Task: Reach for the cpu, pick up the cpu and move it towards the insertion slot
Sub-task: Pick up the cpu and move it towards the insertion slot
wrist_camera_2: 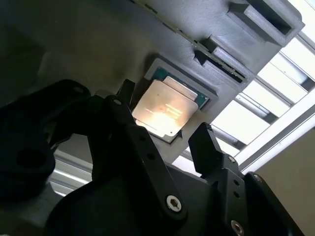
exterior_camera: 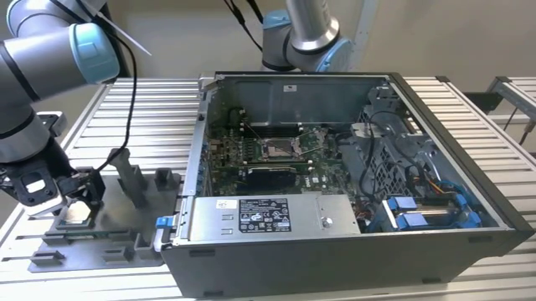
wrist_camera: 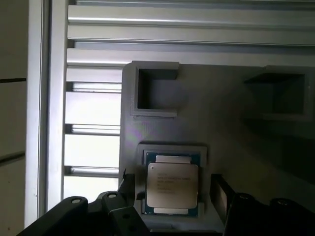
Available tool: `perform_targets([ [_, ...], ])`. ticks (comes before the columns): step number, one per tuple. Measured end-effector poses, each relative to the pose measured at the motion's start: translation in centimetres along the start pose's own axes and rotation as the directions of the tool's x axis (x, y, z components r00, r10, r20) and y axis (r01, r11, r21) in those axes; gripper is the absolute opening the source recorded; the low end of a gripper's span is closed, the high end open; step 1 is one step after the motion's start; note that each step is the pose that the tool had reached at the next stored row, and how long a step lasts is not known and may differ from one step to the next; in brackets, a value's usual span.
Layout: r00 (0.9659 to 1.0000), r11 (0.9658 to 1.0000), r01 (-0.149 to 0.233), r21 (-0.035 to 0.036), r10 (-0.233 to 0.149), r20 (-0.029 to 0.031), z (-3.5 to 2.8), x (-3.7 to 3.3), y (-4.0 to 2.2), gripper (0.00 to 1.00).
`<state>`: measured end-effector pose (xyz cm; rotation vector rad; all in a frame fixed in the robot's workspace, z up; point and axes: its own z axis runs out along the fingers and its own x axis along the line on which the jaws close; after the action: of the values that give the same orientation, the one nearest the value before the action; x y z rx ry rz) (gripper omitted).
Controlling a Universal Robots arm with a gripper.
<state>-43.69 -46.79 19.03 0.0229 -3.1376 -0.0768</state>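
The cpu (exterior_camera: pixel 77 213), a pale silver square chip, lies flat in a square nest of the grey fixture plate (exterior_camera: pixel 109 254) at the exterior view's left. In both wrist views the cpu (wrist_camera_2: pixel 165 108) (wrist_camera: pixel 172 184) sits in its raised grey frame. My gripper (exterior_camera: pixel 71 199) hangs directly over it and is open. Its black fingers (wrist_camera_2: pixel 123 98) stand on either side of the chip with gaps visible, so nothing is held. The gripper (wrist_camera: pixel 173 191) straddles the nest. The insertion slot (exterior_camera: pixel 277 148), a shiny metal frame with a dark centre, lies on the green motherboard inside the open computer case.
The fixture plate carries upright grey blocks (exterior_camera: pixel 132 179) and empty pockets (wrist_camera: pixel 156 91) near the chip. The case's metal wall (exterior_camera: pixel 198 144) rises between the fixture and the motherboard. A power supply (exterior_camera: pixel 263 216) and cables (exterior_camera: pixel 385 169) fill the case's near and right sides. A second arm (exterior_camera: pixel 303 34) stands behind.
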Motion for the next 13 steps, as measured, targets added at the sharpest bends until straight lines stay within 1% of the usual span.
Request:
perform_targets([
  [5,1.0,1.0,0.002,0.0001,-0.002,-0.0002,0.38,0.0,-0.02,1.0],
  [13,1.0,1.0,0.003,0.0,-0.003,-0.0002,0.45,0.0,-0.02,1.0],
])
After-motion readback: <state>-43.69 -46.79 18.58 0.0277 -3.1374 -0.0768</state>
